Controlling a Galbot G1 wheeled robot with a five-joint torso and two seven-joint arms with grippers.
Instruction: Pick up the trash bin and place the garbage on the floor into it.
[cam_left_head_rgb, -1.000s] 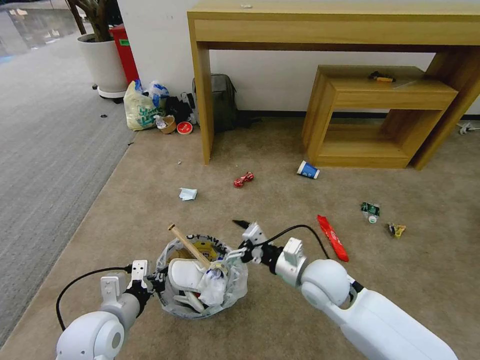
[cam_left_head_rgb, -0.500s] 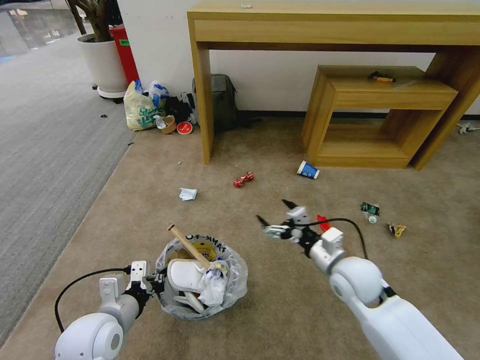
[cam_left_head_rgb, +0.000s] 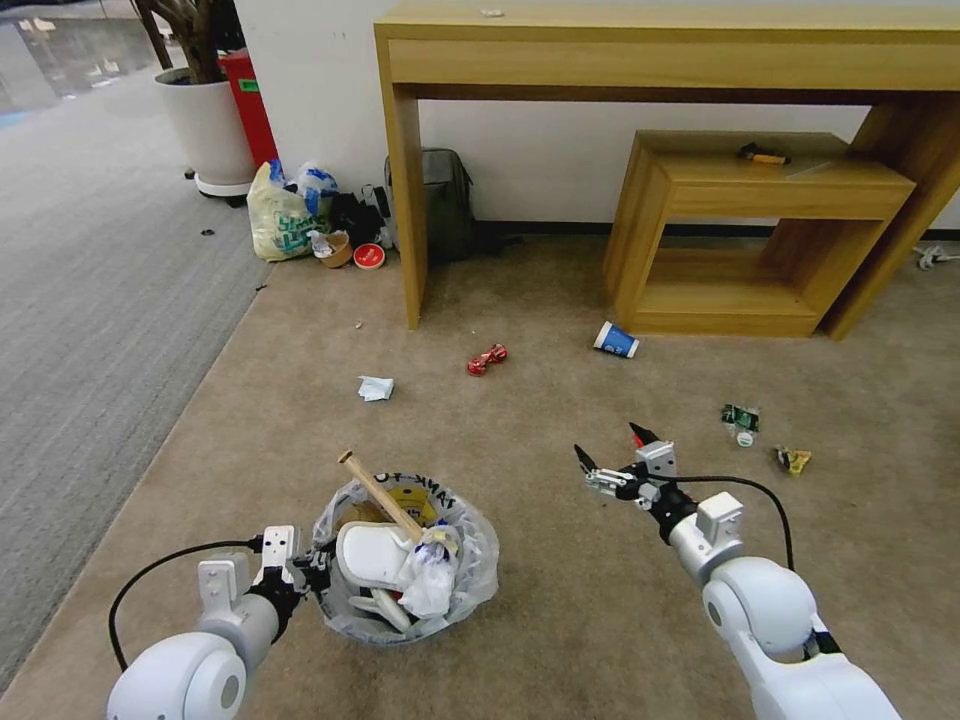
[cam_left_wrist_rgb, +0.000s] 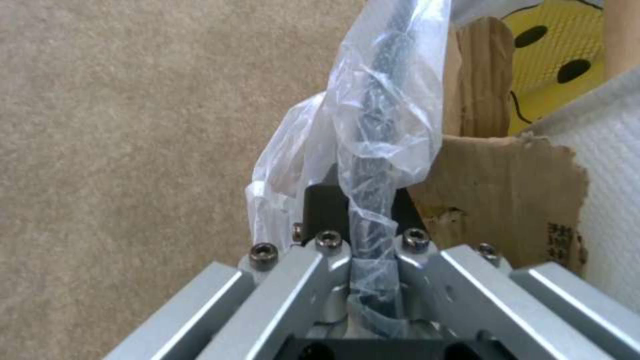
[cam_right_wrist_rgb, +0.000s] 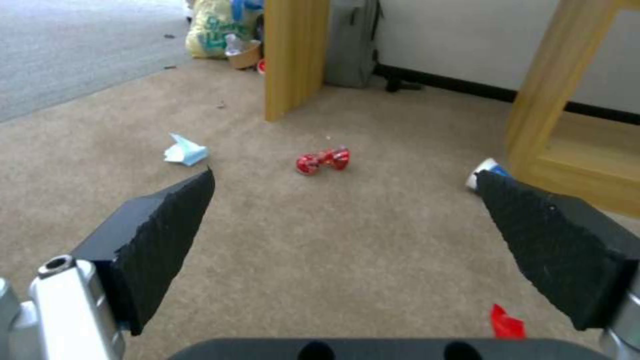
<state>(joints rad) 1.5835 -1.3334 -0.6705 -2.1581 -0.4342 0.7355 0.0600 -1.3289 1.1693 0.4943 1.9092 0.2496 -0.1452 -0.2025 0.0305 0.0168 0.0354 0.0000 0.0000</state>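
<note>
Left gripper (cam_left_head_rgb: 305, 573): clamped on the trash bin (cam_left_head_rgb: 405, 560) rim through its bag.
Right gripper (cam_left_head_rgb: 612, 458): jaws spread wide, holding nothing, above the floor (cam_left_head_rgb: 560, 620).
Garbage: red wrapper (cam_left_head_rgb: 487, 358), crumpled paper (cam_left_head_rgb: 376, 387), blue cup (cam_left_head_rgb: 616, 340) lie on the carpet's middle.
Room: wooden desk (cam_left_head_rgb: 660, 45) against the wall.
Hidden: bin's black body mostly behind plastic.

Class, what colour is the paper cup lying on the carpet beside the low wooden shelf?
Blue with a white rim: the paper cup, clearest in the head view.

L end effector (cam_left_wrist_rgb: 373, 280) clamped on trash bin (cam_left_wrist_rgb: 377, 125) rim
</note>
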